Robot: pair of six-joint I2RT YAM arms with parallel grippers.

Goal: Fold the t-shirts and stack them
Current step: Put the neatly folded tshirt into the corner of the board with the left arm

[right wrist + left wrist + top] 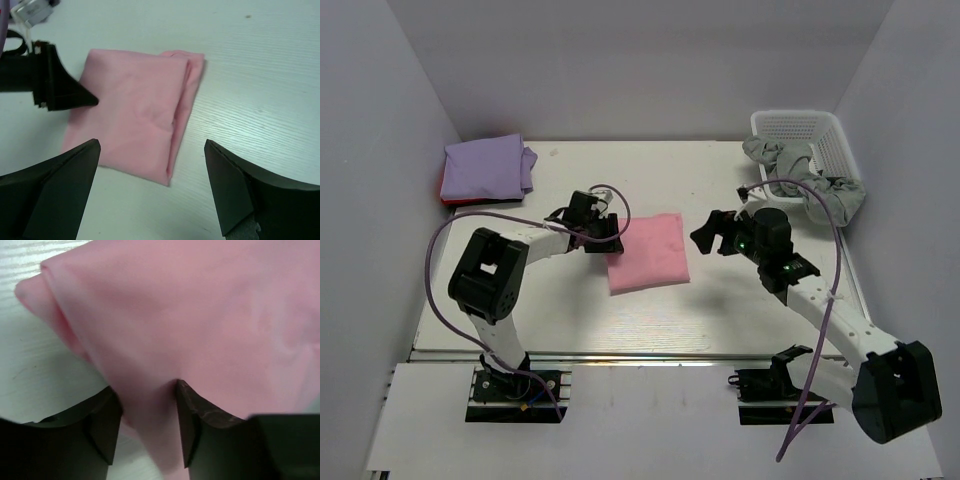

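Note:
The light pink t-shirt lies folded into a rectangle in the middle of the table; it also shows in the right wrist view. My left gripper is at its left edge, and its jaws are closing on a thick fold of the pink cloth. My right gripper hovers open and empty just right of the shirt. The folded lavender t-shirt lies at the back left on the red one, of which only an edge shows.
A white basket stands at the back right with grey cloth hanging over its front rim onto the table. White walls close in the left, back and right sides. Purple cables loop from both arms.

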